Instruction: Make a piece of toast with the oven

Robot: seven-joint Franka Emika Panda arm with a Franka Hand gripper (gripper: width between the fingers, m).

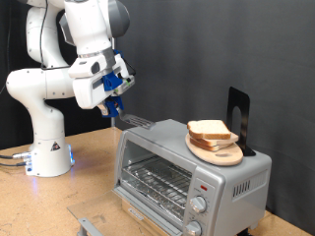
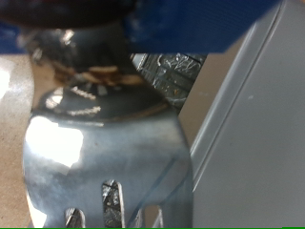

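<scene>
The silver-grey oven (image 1: 187, 172) stands at the exterior view's right, and its wire rack shows through the front. On its top lies a round wooden board (image 1: 219, 151) with two slices of bread, the piece of toast (image 1: 209, 130) among them. My gripper (image 1: 115, 106) hangs to the left of the oven's top corner, shut on a shiny slotted metal spatula (image 2: 105, 162). The spatula's blade (image 1: 135, 121) reaches towards the oven's top edge and stops short of the bread. In the wrist view the spatula fills the picture below the gripper (image 2: 100, 43).
A black upright stand (image 1: 237, 116) sits on the oven's top behind the board. A grey metal piece (image 1: 91, 224) lies at the bottom edge, left of the oven. The robot's white base (image 1: 47, 147) stands at the left. A grey metal wall (image 2: 253, 124) runs beside the spatula.
</scene>
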